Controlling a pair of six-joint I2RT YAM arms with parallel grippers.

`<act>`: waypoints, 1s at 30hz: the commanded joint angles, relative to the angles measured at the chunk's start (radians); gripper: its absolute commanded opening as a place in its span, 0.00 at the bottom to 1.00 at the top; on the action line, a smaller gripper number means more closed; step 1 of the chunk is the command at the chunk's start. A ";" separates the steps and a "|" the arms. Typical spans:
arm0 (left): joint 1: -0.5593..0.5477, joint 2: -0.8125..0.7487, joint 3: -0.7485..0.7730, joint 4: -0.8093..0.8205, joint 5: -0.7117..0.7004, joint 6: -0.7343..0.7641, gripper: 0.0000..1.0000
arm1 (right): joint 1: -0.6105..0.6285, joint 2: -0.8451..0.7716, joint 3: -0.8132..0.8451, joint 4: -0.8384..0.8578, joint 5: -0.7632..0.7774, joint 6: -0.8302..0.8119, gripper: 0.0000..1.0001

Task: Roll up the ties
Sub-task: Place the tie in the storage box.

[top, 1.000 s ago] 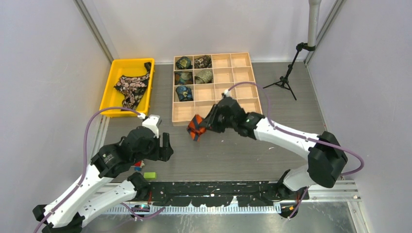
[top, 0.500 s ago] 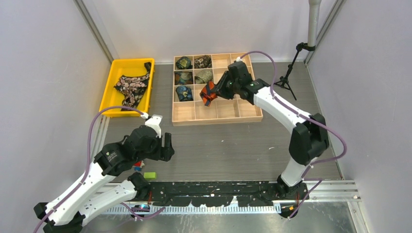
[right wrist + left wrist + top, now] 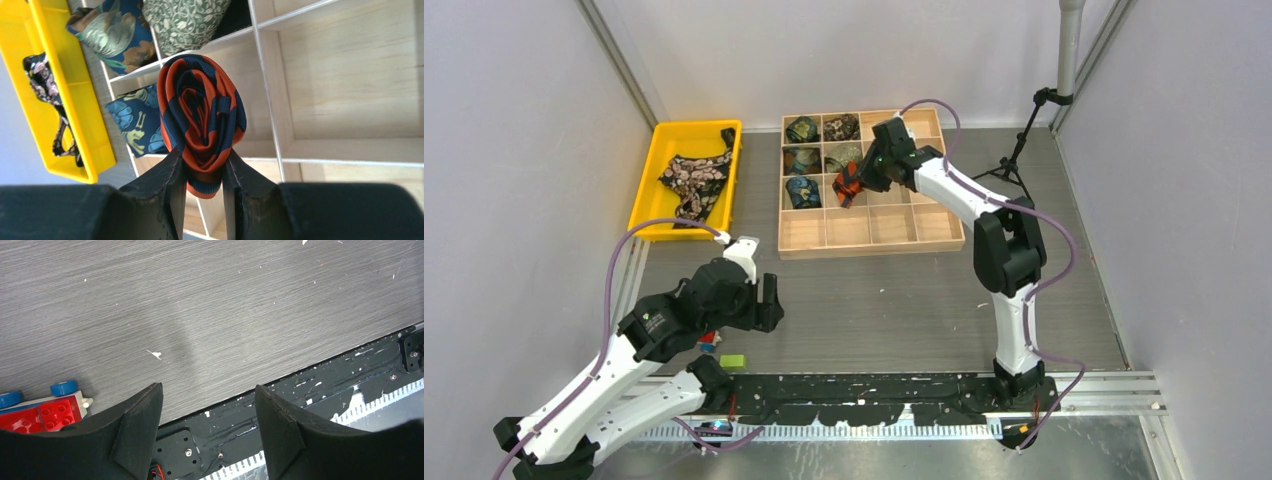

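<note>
My right gripper [image 3: 857,182] is shut on a rolled orange-and-dark striped tie [image 3: 848,186], holding it above the wooden compartment box [image 3: 894,226], over the empty cell beside a blue patterned roll [image 3: 803,191]. In the right wrist view the roll [image 3: 202,117] is pinched at its lower end by the right gripper [image 3: 202,162]. Several other rolled ties [image 3: 842,157] fill the box's left cells. A black tie with pink flowers [image 3: 696,180] lies loose in the yellow tray [image 3: 686,127]. My left gripper [image 3: 765,304] hovers open and empty over the table's near edge [image 3: 207,392].
Small toy blocks [image 3: 710,342] and a green block [image 3: 733,361] lie by the left arm; the red block [image 3: 40,416] with blue wheels [image 3: 64,387] shows in the left wrist view. A black tripod [image 3: 1014,160] stands at the back right. A black rail [image 3: 874,390] runs along the near edge.
The right arm has carried the rolled striped tie from the table in front of the box to above the box's left-middle cells. The left arm has stayed put.
</note>
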 commanded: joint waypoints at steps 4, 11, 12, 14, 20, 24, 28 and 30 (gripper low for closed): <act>0.004 -0.008 -0.008 0.043 0.016 0.019 0.69 | -0.005 0.065 0.077 0.078 0.072 0.021 0.00; 0.004 -0.006 -0.009 0.045 0.020 0.019 0.68 | -0.001 0.124 0.072 0.140 0.064 0.059 0.00; 0.003 -0.006 -0.009 0.046 0.020 0.020 0.68 | 0.001 0.130 0.072 0.144 0.065 0.065 0.00; 0.006 -0.007 -0.009 0.045 0.020 0.019 0.68 | 0.012 0.142 0.075 0.148 0.064 0.071 0.00; 0.020 -0.004 -0.012 0.048 0.032 0.023 0.68 | 0.044 0.171 0.075 0.158 0.067 0.092 0.00; 0.031 -0.003 -0.014 0.049 0.038 0.025 0.68 | 0.059 0.185 0.077 0.171 0.053 0.113 0.00; 0.036 -0.003 -0.015 0.051 0.041 0.027 0.67 | 0.068 0.182 0.075 0.157 0.053 0.127 0.03; 0.039 -0.004 -0.015 0.050 0.043 0.027 0.67 | 0.072 0.169 0.055 0.159 0.058 0.136 0.14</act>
